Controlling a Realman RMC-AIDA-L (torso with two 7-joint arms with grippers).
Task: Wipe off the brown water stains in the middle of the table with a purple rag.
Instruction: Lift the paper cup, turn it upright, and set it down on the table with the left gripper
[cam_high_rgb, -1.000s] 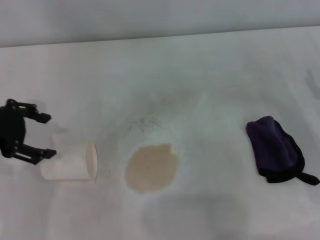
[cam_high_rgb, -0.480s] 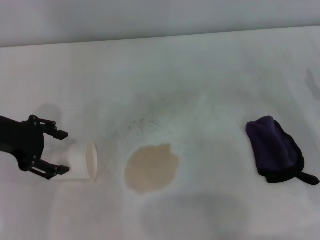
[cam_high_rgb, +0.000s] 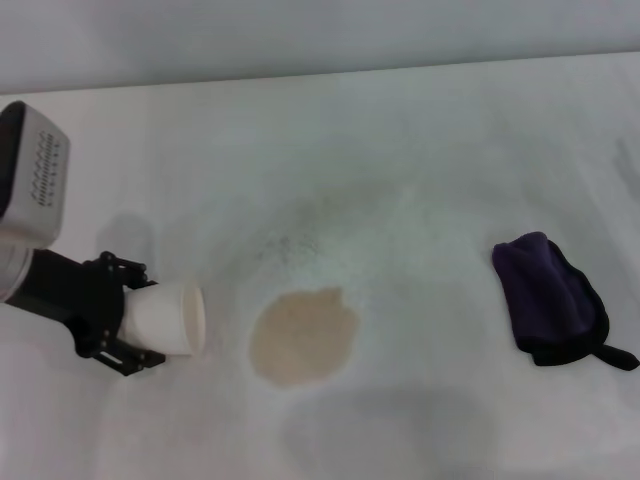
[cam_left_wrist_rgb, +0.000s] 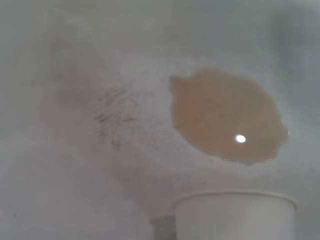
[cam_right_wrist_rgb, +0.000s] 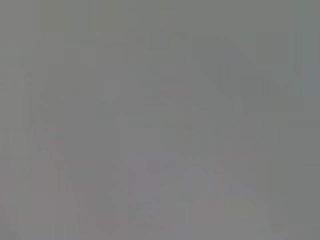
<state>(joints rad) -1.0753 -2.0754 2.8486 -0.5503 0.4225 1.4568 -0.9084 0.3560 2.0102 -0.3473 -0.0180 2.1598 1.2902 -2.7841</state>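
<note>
The brown water stain (cam_high_rgb: 303, 336) is a roundish tan puddle in the middle of the white table (cam_high_rgb: 400, 150); it also shows in the left wrist view (cam_left_wrist_rgb: 225, 116). The purple rag (cam_high_rgb: 550, 298) lies folded at the right, black loop tail toward the front right, with nothing touching it. My left gripper (cam_high_rgb: 154, 322) is at the left, open, with one finger on each side of a white paper cup (cam_high_rgb: 175, 320) lying on its side, mouth toward the stain. The cup's rim shows in the left wrist view (cam_left_wrist_rgb: 234, 216). My right gripper is out of view.
Faint grey smudges (cam_high_rgb: 290, 245) mark the table just behind the stain, also in the left wrist view (cam_left_wrist_rgb: 115, 117). The table's far edge runs along the back. The right wrist view shows only plain grey.
My left gripper has moved right and forward, from beside the cup's base to astride the cup. The cup has shifted slightly toward the stain. The rag and stain have not moved.
</note>
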